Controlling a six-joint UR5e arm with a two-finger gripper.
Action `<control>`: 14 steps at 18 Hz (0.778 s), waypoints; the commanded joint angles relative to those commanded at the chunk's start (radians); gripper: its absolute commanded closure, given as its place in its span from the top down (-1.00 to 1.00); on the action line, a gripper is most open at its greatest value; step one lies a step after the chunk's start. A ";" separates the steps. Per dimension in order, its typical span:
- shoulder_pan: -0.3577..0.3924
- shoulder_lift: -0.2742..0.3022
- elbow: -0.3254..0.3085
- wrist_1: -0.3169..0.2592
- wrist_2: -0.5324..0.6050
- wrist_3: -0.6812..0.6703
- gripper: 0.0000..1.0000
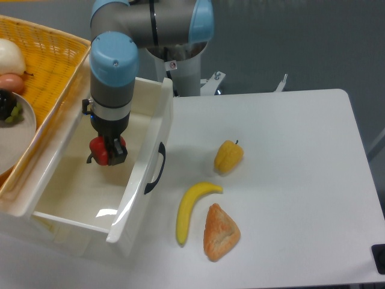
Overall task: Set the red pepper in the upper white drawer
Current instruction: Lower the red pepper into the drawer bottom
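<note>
Tool (108, 152) pointing straight down inside the upper white drawer (144, 174), fingers clamped on the red pepper (98, 150). Pepper sits between the fingers, low within the drawer walls, toward the far half; can't tell if it touches the drawer floor. Arm's grey wrist with blue cap (114, 57) directly above it. Drawer pulled open at left of the white surface (289, 180), dark curved handle (156, 168) on its right-facing front. Yellow wicker basket (42, 66) at far left, just beside the drawer, holding a white plate (15, 141) with dark grapes (9, 111), plus a pale onion-like item (11, 57). On the surface right of the drawer: yellow pepper (228, 156), banana (191, 208) nearer, croissant-like pastry (220, 232) just beside the banana's right side. All three well apart from the drawer.
</note>
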 joint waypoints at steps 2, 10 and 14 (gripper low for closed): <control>-0.002 -0.006 0.000 0.000 0.009 0.000 -0.65; -0.015 -0.018 -0.002 0.003 0.023 0.000 0.28; -0.015 -0.014 0.000 0.011 0.021 -0.002 0.66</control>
